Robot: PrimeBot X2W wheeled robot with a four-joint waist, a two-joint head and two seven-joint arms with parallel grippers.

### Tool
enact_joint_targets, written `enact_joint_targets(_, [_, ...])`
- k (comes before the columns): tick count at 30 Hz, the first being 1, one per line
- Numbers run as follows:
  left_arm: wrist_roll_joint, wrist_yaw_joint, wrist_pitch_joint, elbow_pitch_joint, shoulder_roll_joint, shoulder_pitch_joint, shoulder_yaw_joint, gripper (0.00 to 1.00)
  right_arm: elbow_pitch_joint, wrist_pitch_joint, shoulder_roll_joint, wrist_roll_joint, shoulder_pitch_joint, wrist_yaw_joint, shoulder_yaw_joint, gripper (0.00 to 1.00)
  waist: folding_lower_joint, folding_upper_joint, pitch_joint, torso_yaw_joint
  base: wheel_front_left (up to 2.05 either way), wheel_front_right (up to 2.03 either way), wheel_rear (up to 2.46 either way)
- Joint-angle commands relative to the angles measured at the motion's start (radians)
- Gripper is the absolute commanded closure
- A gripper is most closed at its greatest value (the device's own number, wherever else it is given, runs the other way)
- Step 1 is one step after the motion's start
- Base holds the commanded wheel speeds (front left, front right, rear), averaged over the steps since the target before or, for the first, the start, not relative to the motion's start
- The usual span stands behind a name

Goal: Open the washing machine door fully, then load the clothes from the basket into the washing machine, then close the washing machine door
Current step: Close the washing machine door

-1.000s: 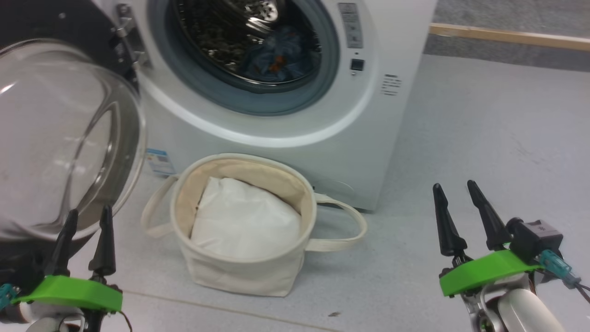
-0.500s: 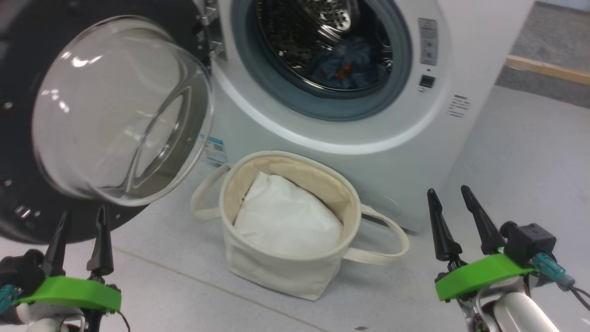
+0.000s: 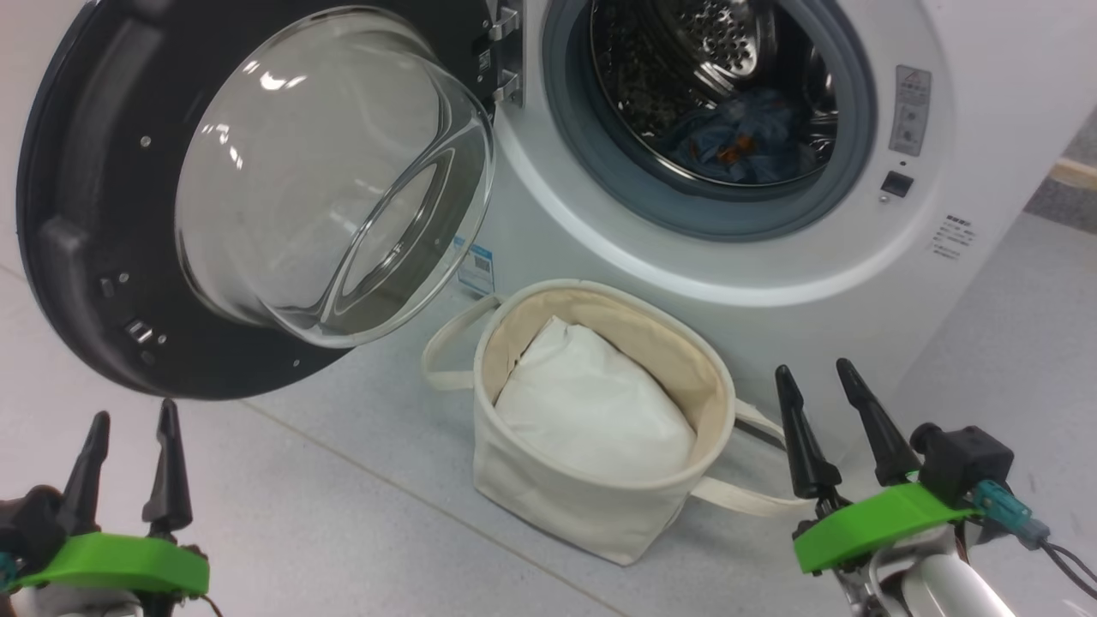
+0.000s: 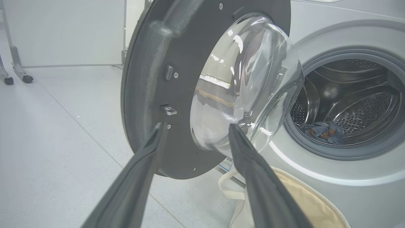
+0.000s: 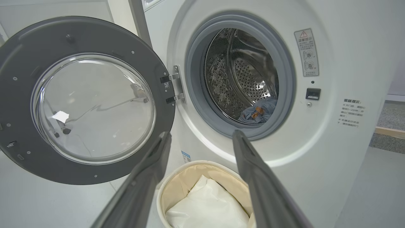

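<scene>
Above the left gripper [image 3: 134, 410], which has black fingers on a bright green base, the washing machine door [image 3: 77, 214] has a glossy black rim and clear glass. Left of the right gripper [image 3: 811, 367], of the same colours, the basket [image 3: 557, 506] is cream and its cushion [image 3: 591, 411] plain white. Beyond it the washing machine [image 3: 651, 257] is white with a grey ring [image 3: 754, 224]. The clothes [image 3: 746, 141] inside are blue with orange-brown marks.

Bright, even light; shadows on the floor [image 3: 343, 514] faint. White glare streaks on the washing machine door [image 3: 326, 171] glass. My left tool [image 4: 196, 126] looks soft near the lens; wrist views bow at edges.
</scene>
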Motion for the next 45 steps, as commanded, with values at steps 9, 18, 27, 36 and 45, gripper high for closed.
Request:
enact_joint_targets(9, [0.01, -0.006, -0.012, -0.078, -0.001, -0.009, 0.088, 0.0, -0.007, -0.012, -0.008, 0.02, -0.082, 0.0, 0.067, 0.0, 0.0001, -0.0001, 0.029, 0.022, 0.0, 0.0, 0.0])
enact_joint_targets(18, [0.016, -0.006, -0.012, -0.091, -0.007, -0.001, 0.094, 0.0, 0.002, -0.012, -0.01, 0.029, -0.095, 0.0, 0.077, 0.0, 0.0001, -0.0001, 0.028, 0.023, 0.0, 0.0, 0.0])
enact_joint_targets(27, [0.015, -0.006, -0.012, -0.089, -0.001, -0.002, 0.086, 0.0, 0.003, -0.012, -0.007, 0.029, -0.09, 0.0, 0.071, 0.0, 0.0001, -0.0001, 0.023, 0.02, 0.0, 0.0, 0.0])
enact_joint_targets(36, [0.006, -0.006, -0.012, -0.105, 0.011, -0.01, 0.074, 0.13, 0.003, -0.012, -0.008, 0.028, -0.088, 0.0, 0.071, 0.0, 0.0001, -0.0001, 0.022, 0.021, 0.0, 0.0, 0.0])
enact_joint_targets(45, [-0.209, -0.006, -0.012, -0.207, 0.046, -0.044, 0.034, 1.0, 0.003, -0.012, -0.015, 0.03, -0.087, 0.0, 0.073, 0.0, 0.0001, -0.0001, 0.017, 0.019, 0.0, 0.0, 0.0])
